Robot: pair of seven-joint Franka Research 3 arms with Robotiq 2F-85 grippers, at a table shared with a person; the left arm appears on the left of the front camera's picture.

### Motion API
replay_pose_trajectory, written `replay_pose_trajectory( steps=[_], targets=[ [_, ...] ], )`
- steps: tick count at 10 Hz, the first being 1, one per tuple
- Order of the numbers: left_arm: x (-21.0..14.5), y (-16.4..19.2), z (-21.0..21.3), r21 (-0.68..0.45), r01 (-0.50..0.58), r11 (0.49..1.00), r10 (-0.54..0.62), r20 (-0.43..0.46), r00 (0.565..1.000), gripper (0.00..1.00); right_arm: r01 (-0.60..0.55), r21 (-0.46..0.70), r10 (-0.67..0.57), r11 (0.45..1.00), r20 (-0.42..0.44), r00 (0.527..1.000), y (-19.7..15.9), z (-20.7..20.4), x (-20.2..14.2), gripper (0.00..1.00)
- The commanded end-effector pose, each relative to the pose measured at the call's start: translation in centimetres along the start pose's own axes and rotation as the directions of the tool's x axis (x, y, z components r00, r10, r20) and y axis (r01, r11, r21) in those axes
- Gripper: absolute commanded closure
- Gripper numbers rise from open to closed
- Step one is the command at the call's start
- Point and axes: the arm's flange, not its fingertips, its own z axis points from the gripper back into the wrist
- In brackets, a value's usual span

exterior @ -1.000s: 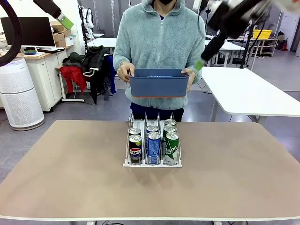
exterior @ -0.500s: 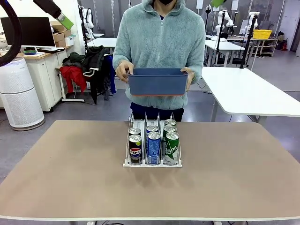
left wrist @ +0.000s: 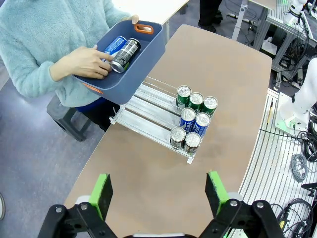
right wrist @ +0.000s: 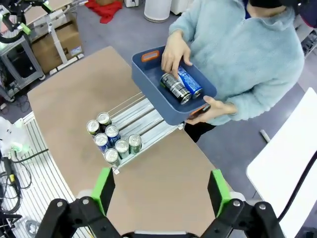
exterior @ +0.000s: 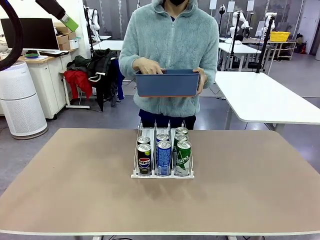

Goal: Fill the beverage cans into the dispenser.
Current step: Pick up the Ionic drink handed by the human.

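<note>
Seven beverage cans (exterior: 163,152) are standing in the dispenser (left wrist: 143,105) at the middle of the table (exterior: 260,190). Three are sitting in the 3 o'clock lane and two in each of the others, all crowding the 6 o'clock end in the front view while the 12 o'clock stretch is lying bare. Beyond it, a person is holding a dark blue bin (exterior: 167,85) carrying a blue can (left wrist: 115,44) and a dark can (left wrist: 124,49), with a hand (left wrist: 81,62) reaching in over them. The left gripper (left wrist: 159,193) and right gripper (right wrist: 160,192) are hanging high above, jaws wide apart and gripping nothing. The cans are looking stiff but thin-walled, smooth and likely slippery, and probably weighty if full. A moderate pinch across mid-body, below the rim, is looking the safest hold.
</note>
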Motion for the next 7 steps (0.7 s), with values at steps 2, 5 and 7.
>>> replay_pose_trajectory(
  steps=[2, 5, 7],
  targets=[
    [-0.09, -0.06, 0.07, 0.0, -0.003, 1.0, 0.003, 0.0, 1.0, 0.0, 0.0, 0.0, 0.0, 1.0, 0.0, 1.0, 0.0, 0.0, 0.0, 0.0],
    [-0.09, -0.06, 0.07, 0.0, -0.003, 1.0, 0.003, 0.0, 1.0, 0.0, 0.0, 0.0, 0.0, 1.0, 0.0, 1.0, 0.0, 0.0, 0.0, 0.0],
    [-0.09, -0.06, 0.07, 0.0, -0.003, 1.0, 0.003, 0.0, 1.0, 0.0, 0.0, 0.0, 0.0, 1.0, 0.0, 1.0, 0.0, 0.0, 0.0, 0.0]
  ],
)
